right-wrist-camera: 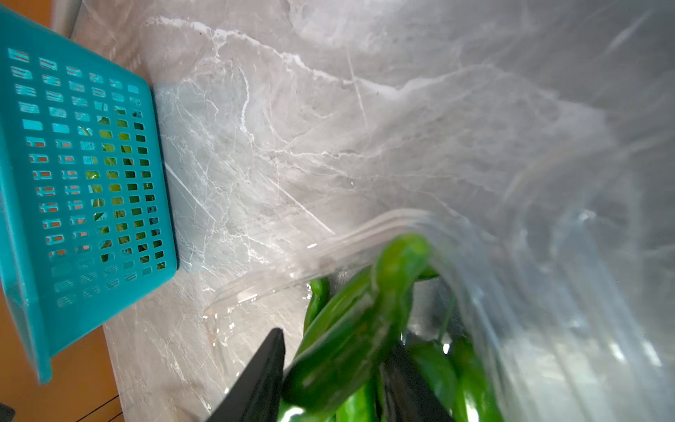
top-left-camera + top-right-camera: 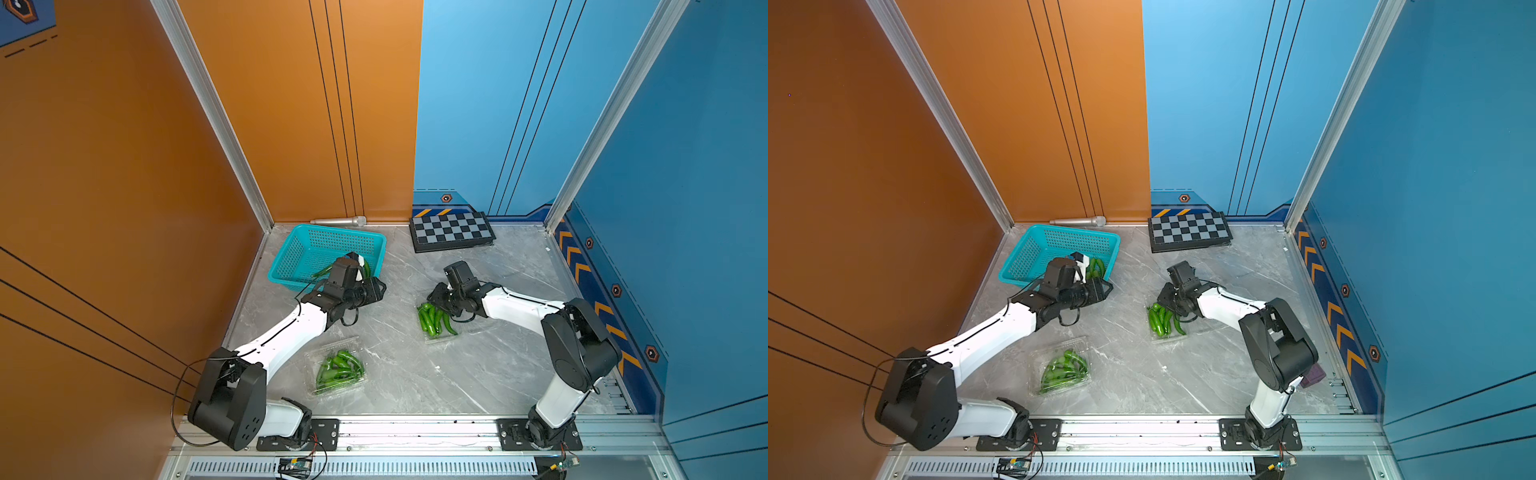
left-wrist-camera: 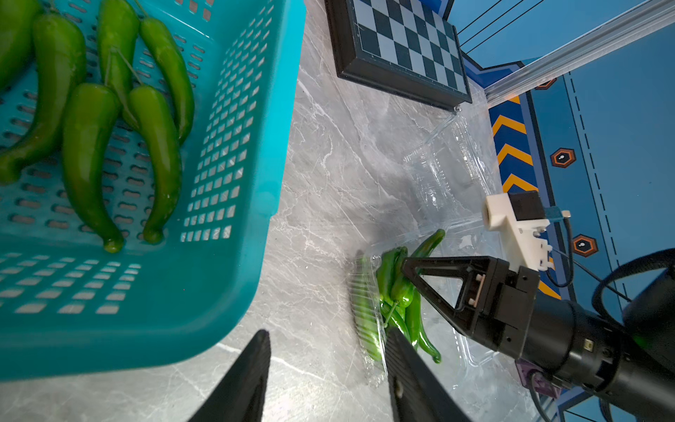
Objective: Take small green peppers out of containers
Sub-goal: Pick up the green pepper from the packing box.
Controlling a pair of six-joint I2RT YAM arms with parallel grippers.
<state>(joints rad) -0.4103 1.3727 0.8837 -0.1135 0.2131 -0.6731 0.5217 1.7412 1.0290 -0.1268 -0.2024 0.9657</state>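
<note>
Small green peppers lie in an open clear container right of centre. My right gripper reaches into it, its fingers closing around one pepper that is raised above the pile. A second container, lid closed and full of peppers, sits near the front. My left gripper hangs open beside the near right corner of the teal basket, with only bare tabletop between its fingers. Several peppers lie inside the basket.
A folded chessboard rests against the back wall, right of the basket. A silver microphone lies along the wall behind the basket. The open container's lid lies flat towards the right wall.
</note>
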